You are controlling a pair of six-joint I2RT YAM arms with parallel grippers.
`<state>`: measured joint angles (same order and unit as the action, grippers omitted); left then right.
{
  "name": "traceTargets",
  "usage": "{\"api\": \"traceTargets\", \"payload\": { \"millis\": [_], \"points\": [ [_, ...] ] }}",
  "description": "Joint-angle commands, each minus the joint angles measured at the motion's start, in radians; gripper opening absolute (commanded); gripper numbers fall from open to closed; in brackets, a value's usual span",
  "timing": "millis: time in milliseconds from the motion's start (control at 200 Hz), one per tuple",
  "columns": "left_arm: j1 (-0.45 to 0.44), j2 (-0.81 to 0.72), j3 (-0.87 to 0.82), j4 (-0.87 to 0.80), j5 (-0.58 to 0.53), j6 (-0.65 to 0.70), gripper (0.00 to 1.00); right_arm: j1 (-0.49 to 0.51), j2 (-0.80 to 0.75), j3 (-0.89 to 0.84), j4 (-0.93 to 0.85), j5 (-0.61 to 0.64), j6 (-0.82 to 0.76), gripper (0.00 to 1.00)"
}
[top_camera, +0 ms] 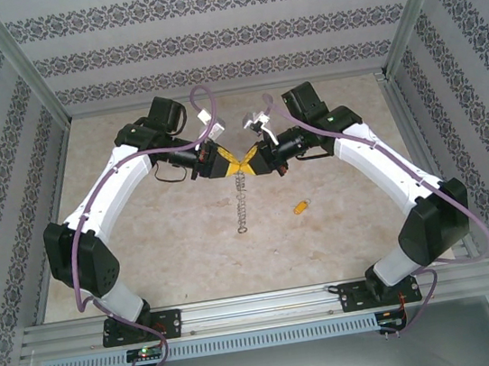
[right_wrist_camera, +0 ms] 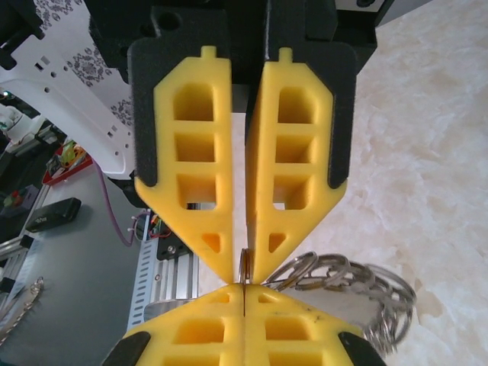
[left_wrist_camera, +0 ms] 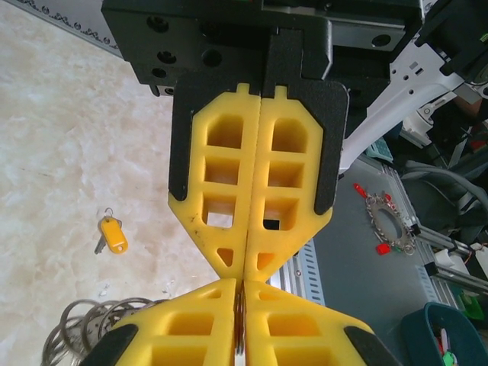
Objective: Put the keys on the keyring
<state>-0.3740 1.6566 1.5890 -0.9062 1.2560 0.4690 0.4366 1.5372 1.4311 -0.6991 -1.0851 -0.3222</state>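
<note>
We hold the keyring (top_camera: 242, 197) clamped in right end effector only; clamp it in left end effector (top_camera: 226, 162) too, then release one gently to fetch the key (top_camera: 300, 205) right of centre.

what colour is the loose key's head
Yellow-orange; the key shows best in the left wrist view.

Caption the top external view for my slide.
Left gripper and right gripper meet tip to tip over the table, keyring hanging between them, yellow key lying apart.
</note>
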Motion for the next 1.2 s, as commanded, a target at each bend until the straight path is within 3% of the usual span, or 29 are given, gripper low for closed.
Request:
{"api": "traceTargets", "payload": {
  "millis": [0, 155, 240, 340, 475, 560, 679, 724, 779, 854, 929, 1124, 1194],
  "points": [
    [-0.024, 0.008, 0.025, -0.075, 0.022, 0.041, 0.18, 0.002, 0.013, 0.048, 0.038, -0.014, -0.029, 0.00],
    [-0.023, 0.008, 0.030, -0.081, 0.020, 0.046, 0.18, 0.002, 0.016, 0.052, 0.040, -0.010, -0.026, 0.00],
    [-0.024, 0.009, 0.032, -0.083, 0.022, 0.049, 0.13, 0.002, 0.015, 0.052, 0.044, -0.010, -0.024, 0.00],
    [-0.026, 0.013, 0.034, -0.090, 0.023, 0.057, 0.00, 0.002, 0.015, 0.051, 0.046, -0.009, -0.023, 0.00],
    [-0.030, 0.012, 0.024, -0.087, 0.008, 0.051, 0.00, -0.003, 0.008, 0.046, 0.075, -0.004, -0.005, 0.00],
    [-0.033, -0.004, -0.014, -0.010, -0.026, -0.004, 0.00, -0.010, 0.002, 0.039, 0.127, -0.007, 0.039, 0.00],
    [-0.032, -0.062, -0.116, 0.227, -0.117, -0.150, 0.00, -0.023, -0.016, 0.022, 0.212, 0.013, 0.128, 0.00],
    [-0.033, -0.085, -0.148, 0.295, -0.148, -0.185, 0.00, -0.028, -0.025, 0.013, 0.242, 0.036, 0.163, 0.17],
    [-0.033, -0.115, -0.186, 0.389, -0.182, -0.241, 0.00, -0.034, -0.039, -0.005, 0.277, 0.046, 0.199, 0.19],
    [-0.033, -0.152, -0.232, 0.498, -0.218, -0.307, 0.00, -0.046, -0.063, -0.035, 0.341, 0.071, 0.262, 0.38],
    [-0.033, -0.181, -0.259, 0.562, -0.245, -0.344, 0.00, -0.068, -0.096, -0.084, 0.420, 0.102, 0.332, 0.48],
    [-0.033, -0.229, -0.315, 0.688, -0.284, -0.406, 0.00, -0.133, -0.138, -0.183, 0.501, 0.305, 0.543, 0.52],
    [-0.034, -0.241, -0.339, 0.734, -0.289, -0.424, 0.00, -0.144, -0.143, -0.223, 0.493, 0.435, 0.615, 0.52]
  ]
}}
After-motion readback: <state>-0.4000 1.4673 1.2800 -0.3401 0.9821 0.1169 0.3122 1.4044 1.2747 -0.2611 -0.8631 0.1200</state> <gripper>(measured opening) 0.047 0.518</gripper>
